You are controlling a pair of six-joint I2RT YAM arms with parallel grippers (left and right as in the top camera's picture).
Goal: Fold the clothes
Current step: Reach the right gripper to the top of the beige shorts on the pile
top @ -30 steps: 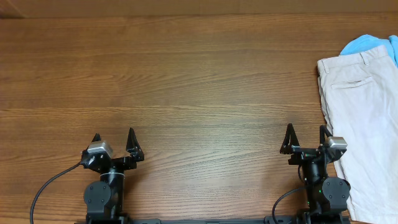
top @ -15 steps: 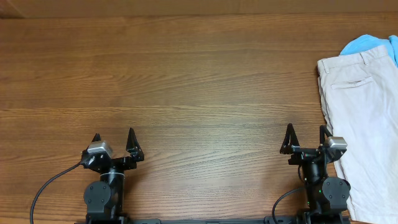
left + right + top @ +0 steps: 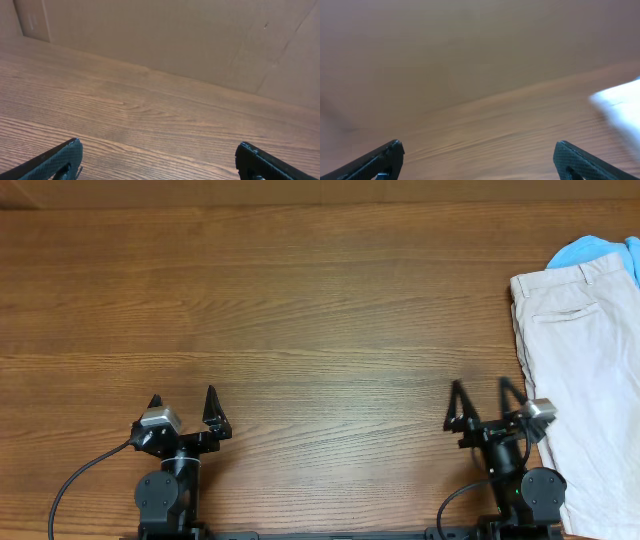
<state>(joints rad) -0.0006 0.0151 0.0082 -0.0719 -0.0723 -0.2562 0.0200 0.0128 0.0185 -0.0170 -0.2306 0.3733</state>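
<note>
— Right gripper [image 3: 481, 388]: what state is it in?
— Released, jaws spread wide, nothing between them. It sits just left of the beige shorts [image 3: 585, 380], close to their long edge. From overhead I cannot tell whether it touches them. Its wrist view is blurred, and the shorts show there only as a pale patch.
— And the left gripper [image 3: 182, 396]?
— Also released and empty, well off to the left of the shorts, above bare table [image 3: 300, 300].
— How do the clothes lie?
— The shorts lie flat, waistband at the far end, partly cut off by the picture. A light blue garment [image 3: 590, 248] shows just beyond the waistband.
— Which step, then?
— The very start, I'd say: nothing is grasped or folded. The next move likely calls for the right gripper to pinch the shorts' near edge and draw them leftward, where both arms can reach.
</note>
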